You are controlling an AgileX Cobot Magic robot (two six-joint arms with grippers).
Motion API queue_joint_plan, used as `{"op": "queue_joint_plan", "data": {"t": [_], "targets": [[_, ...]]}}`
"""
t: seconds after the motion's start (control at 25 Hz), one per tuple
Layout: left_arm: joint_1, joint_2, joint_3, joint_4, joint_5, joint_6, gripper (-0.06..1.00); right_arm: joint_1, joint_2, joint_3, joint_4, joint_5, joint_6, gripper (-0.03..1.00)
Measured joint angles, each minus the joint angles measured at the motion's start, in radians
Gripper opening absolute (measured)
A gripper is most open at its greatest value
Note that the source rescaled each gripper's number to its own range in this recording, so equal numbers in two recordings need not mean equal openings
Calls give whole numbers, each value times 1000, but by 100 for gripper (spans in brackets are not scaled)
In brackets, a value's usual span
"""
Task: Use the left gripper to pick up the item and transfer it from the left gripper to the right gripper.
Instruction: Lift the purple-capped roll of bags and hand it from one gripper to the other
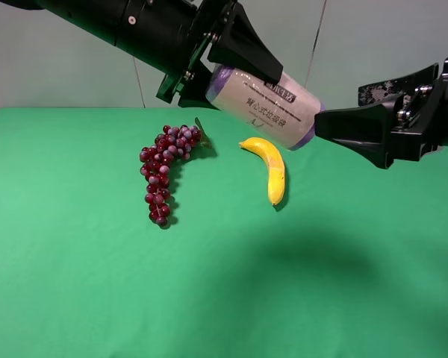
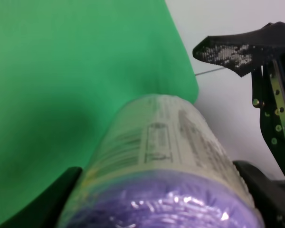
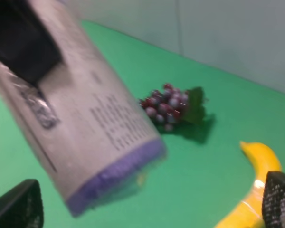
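Left gripper (image 1: 246, 74): clamped on the roll (image 1: 272, 108) near one purple end; one wedge finger lies across the top of the wrapper, the other sits on the far side.
Left gripper, wrist view (image 2: 159, 199): black fingers press both flanks of the roll (image 2: 156, 142); the crinkly purple end sits nearest the camera.
Roll: raised in the air above the table (image 1: 75, 261), tilted, free purple end lower and pointing at the right gripper (image 1: 351, 112).
Right gripper: jaws spread wide, gripping nothing; the lower fingertip sits just beside the roll's free end, contact not discernible.
Right gripper, wrist view (image 3: 147, 209): a fingertip at each lower corner, with the blurred roll (image 3: 85, 118) ahead of the gap.
Grapes (image 1: 166, 168): dark red bunch lying on the table, to the left of the roll.
Banana (image 1: 271, 168): lying on the table just beside the grapes, apart from them, under the roll.
Wall (image 1: 403, 37): pale, behind the table.
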Motion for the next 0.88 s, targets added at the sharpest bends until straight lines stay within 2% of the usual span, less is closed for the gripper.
{"op": "queue_joint_plan", "data": {"t": [0.16,0.4,0.88], "targets": [[0,0,-2,-24,12,23,0,0,0,0,52,51,-43,100],[-6,0,-6,-39,34,40,0,0,0,0,95,57,-85,100],[-51,0,-6,-140,45,131,0,0,0,0,102,126,-105,100]]}}
